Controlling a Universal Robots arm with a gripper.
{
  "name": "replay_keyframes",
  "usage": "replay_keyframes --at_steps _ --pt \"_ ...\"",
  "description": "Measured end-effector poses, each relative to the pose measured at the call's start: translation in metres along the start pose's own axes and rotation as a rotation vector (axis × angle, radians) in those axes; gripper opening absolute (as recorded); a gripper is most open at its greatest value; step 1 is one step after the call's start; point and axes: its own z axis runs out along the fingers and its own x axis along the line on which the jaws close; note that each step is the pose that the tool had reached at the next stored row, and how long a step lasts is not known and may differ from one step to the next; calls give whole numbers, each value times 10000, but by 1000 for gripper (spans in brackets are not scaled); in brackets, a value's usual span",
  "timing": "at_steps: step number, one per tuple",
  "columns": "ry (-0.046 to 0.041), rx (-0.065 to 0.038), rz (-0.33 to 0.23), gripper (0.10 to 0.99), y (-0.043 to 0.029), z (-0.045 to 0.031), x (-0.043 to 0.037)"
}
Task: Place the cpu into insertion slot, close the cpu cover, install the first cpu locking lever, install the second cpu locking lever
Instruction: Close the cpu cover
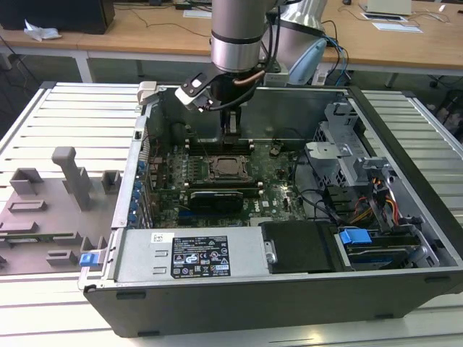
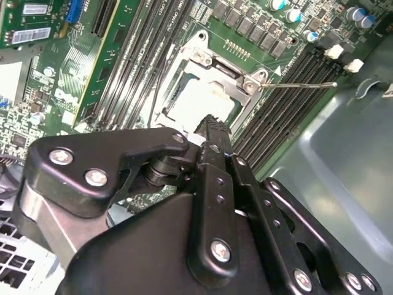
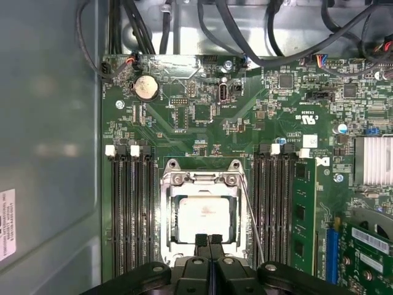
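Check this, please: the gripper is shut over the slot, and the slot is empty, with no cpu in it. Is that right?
Not quite. The slot is not empty: the cpu lies in it, and its pale top is plain in the first wrist view. The rest holds: the gripper is shut over the slot.

bright even room light; pale glare on the cpu (image 3: 202, 216), case (image 1: 289, 303) interior shadowed.

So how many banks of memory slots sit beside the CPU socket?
2. One bank lies between the cpu and the grey case wall. The other bank is on the cpu's opposite side, beside a green module. The gripper covers one end of each.
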Motion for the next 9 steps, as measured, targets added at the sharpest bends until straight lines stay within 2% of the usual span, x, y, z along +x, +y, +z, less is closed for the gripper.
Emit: replay_keyframes --at_steps 9 --pt "1 0 0 106 0 -106 -2"
